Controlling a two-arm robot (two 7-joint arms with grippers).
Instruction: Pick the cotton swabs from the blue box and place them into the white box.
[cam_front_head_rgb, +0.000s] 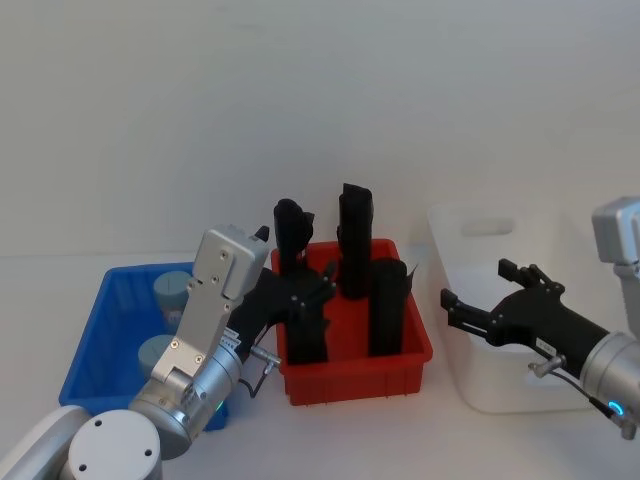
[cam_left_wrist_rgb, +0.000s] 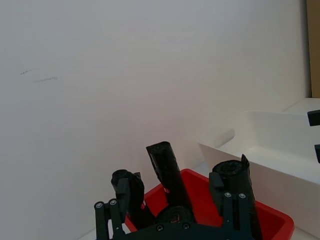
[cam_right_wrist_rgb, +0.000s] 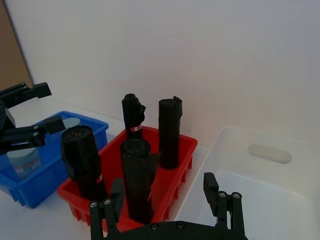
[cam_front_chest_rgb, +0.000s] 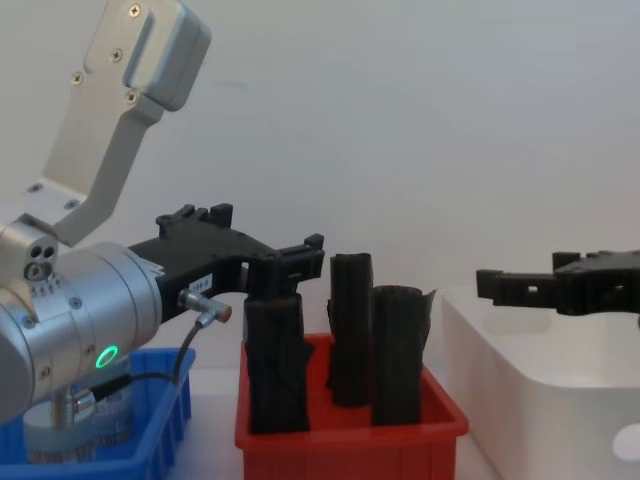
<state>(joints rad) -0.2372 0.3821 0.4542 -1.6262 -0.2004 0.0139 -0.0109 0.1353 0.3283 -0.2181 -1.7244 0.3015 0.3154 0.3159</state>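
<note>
Swabs: the cotton swabs (cam_front_head_rgb: 172, 290) are tubs with grey-blue lids, standing upright in the blue box (cam_front_head_rgb: 85, 370) – one toward its far side, the other nearer the robot.
Swabs and left claw: both tubs sit to the left of the left arm and below it. The left claw (cam_front_head_rgb: 322, 290) is not over them; its tips reach past the blue box's right wall, above the near-left corner of the red bin (cam_front_head_rgb: 350, 375).
Left claw state: spread wide, fingers well apart in the left wrist view. It hangs just above one black roll, and whether it touches that roll cannot be told.
Swabs and right claw: well apart. The right claw (cam_front_head_rgb: 475, 290) hovers at the left wall of the white box (cam_front_head_rgb: 500, 385), with the red bin between it and the tubs.
Right claw state: also wide, its two fingers well apart in the right wrist view.
Boxes in a row: the blue box on the left, the red bin in the middle just beside it, the white box on the right, all on the pale bench (cam_front_head_rgb: 50, 300).
Count of swab tubs: two.
Count of boxes: one blue, one white, one red.
Count of black rolls (cam_front_head_rgb: 355, 240): four – all standing in the red bin, two at the back, two at the front.
Count of claws: two.
</note>
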